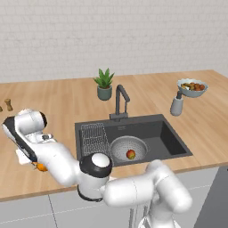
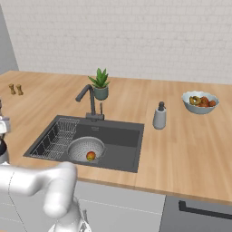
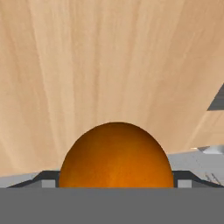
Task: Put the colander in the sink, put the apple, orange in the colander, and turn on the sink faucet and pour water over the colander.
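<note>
The gripper (image 3: 116,186) holds the orange (image 3: 116,157) above the counter (image 3: 109,61) (apple (image 1: 131,154) already in the colander (image 1: 121,147)), and should carry it there, keeping its grip.

You are looking at a kitchen. A dark sink (image 1: 173,138) is set into a wooden counter (image 1: 58,102), its faucet (image 1: 120,100) behind it before a white-tiled wall (image 1: 111,35).

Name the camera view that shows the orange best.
The hand view: the orange shows large and close, held between the fingers above the wooden counter, its lower part cut off. In the left base view it is a small sliver peeking out beside the arm.
</note>
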